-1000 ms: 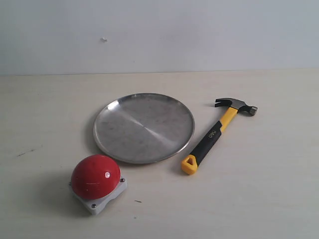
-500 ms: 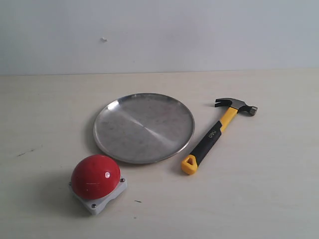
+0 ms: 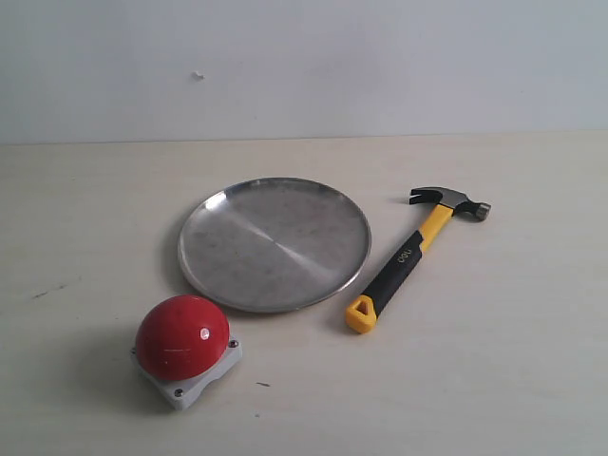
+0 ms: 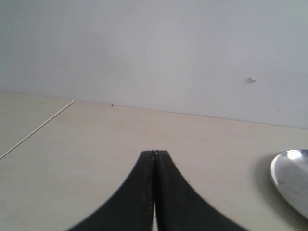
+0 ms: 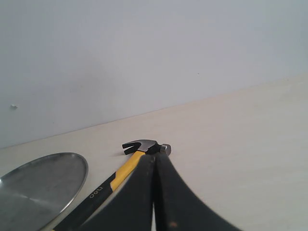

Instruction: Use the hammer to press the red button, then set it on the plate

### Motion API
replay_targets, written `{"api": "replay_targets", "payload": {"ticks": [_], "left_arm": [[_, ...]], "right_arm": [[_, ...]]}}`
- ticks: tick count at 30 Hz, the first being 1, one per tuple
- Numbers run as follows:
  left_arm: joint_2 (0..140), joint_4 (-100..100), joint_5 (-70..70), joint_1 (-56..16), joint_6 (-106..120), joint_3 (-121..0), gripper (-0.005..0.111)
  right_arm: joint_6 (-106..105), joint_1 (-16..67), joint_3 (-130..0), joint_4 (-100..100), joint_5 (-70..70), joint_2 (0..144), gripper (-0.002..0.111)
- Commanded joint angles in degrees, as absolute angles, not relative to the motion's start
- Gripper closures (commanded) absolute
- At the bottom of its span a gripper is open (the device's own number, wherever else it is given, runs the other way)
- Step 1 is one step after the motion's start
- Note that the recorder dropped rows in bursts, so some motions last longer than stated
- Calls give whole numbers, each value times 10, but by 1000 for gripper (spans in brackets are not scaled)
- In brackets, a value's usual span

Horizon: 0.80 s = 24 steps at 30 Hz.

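**A:** What does the exterior view give you?

**B:** The whole layout on the pale table (image 3: 494, 370). The plate (image 3: 275, 242) lies in the middle. The hammer (image 3: 413, 252) lies flat just beside its right rim, steel head toward the wall (image 3: 304, 66) and yellow handle end toward the camera. The red button (image 3: 182, 337) sits on its grey base near the plate's front-left edge, apart from it.

**A:** And the pincers?

**B:** Only the wrist views show them. The left gripper (image 4: 154, 153) has its two black fingers pressed together tip to tip, with nothing between them. It hangs over bare table, and a sliver of the plate's rim shows at the edge of that picture.

**A:** The right one?

**B:** The right gripper (image 5: 154, 156) is likewise closed and empty. Its camera sees the hammer's claw and head just past the fingertips, and the handle runs off behind one finger with the plate alongside.

**A:** Is it touching the hammer?

**B:** I cannot tell from that angle, and the exterior view does not show the gripper at all.

**A:** The button?

**B:** Only the exterior view shows it.
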<state>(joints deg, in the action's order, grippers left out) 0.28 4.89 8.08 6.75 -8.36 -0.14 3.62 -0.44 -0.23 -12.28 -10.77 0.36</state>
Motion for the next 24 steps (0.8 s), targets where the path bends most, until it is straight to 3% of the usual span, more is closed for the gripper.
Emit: {"api": "replay_targets", "payload": {"ticks": [1,7,24], "left_arm": [[0,45,81,68,-85,0,107],[0,45,81,68,-85,0,107],[0,45,81,68,-85,0,107]], "right_arm": [[28,-8,0,-117,-107,0,108],[30,-8,0,-119,-87,0,108],[83,-8,0,-208,235,0,108]]}}
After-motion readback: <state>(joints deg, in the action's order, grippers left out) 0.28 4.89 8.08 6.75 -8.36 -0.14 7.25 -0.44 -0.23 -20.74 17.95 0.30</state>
